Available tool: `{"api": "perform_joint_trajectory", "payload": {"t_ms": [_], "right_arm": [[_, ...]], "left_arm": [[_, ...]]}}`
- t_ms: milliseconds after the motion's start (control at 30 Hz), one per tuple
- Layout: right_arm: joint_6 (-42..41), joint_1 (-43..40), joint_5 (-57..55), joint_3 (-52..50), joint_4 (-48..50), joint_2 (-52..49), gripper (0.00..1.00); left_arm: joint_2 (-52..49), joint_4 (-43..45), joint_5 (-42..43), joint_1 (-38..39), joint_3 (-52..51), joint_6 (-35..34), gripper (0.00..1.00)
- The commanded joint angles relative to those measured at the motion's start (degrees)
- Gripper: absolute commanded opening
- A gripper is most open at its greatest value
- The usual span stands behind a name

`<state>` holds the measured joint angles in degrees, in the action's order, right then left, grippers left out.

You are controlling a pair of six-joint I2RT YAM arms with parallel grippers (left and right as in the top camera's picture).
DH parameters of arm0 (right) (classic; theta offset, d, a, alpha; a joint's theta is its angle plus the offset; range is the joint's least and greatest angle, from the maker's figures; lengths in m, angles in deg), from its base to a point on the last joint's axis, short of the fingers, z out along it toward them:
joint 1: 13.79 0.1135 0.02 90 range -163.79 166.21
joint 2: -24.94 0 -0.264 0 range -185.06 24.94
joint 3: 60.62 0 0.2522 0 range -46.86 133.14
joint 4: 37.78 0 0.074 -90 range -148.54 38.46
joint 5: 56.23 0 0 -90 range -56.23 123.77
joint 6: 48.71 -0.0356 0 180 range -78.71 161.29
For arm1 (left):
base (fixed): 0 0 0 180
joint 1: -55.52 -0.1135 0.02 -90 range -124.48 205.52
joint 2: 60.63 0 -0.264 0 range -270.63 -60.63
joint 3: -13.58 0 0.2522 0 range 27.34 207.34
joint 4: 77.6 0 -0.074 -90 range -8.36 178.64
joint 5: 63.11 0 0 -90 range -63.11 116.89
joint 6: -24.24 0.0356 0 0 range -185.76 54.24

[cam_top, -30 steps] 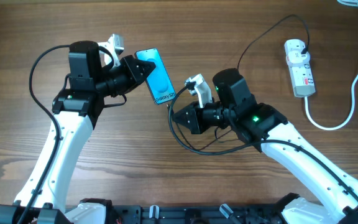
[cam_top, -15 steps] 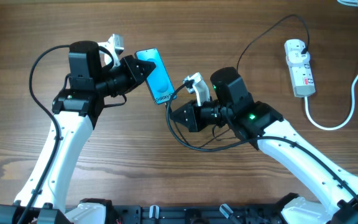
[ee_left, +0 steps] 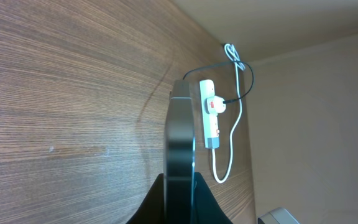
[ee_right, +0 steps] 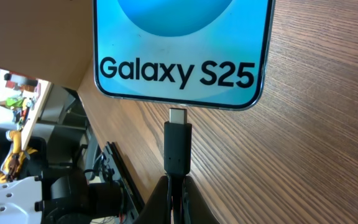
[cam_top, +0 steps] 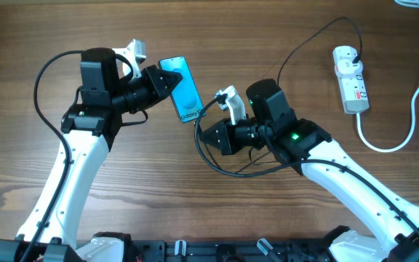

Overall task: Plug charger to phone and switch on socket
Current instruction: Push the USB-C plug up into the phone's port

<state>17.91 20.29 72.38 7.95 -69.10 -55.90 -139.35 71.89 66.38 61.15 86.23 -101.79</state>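
My left gripper [cam_top: 167, 85] is shut on the phone [cam_top: 183, 90], holding it above the table; its turquoise screen reads "Galaxy S25" [ee_right: 178, 43]. In the left wrist view the phone [ee_left: 181, 134] shows edge-on between the fingers [ee_left: 180, 199]. My right gripper [cam_top: 208, 135] is shut on the charger cable just behind its dark connector [ee_right: 178, 148]. The connector's metal tip [ee_right: 178, 116] touches the phone's bottom edge at the port. The black cable [cam_top: 297, 45] runs to a plug in the white socket [cam_top: 350, 79] at the far right.
The socket's thick white cord [cam_top: 413, 109] loops at the right edge. Slack black cable [cam_top: 228, 171] loops on the wood under my right arm. The socket also shows in the left wrist view [ee_left: 209, 112].
My right gripper moved very slightly left toward the phone's lower end during the first half second, then held still. The left arm and phone have not moved.
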Motion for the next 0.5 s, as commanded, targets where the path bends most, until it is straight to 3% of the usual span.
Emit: {"api": "perform_joint_trajectory", "payload": {"t_ms": [0,467], "right_arm": [[-0.5,0.1,1.9,1.2,0.5,-0.5,0.05],[-0.6,0.1,-0.3,1.2,4.2,-0.5,0.05]], "left_arm": [[0.9,0.4,1.5,0.3,0.7,1.4,0.04],[0.9,-0.7,1.9,0.3,0.7,1.4,0.04]]}}
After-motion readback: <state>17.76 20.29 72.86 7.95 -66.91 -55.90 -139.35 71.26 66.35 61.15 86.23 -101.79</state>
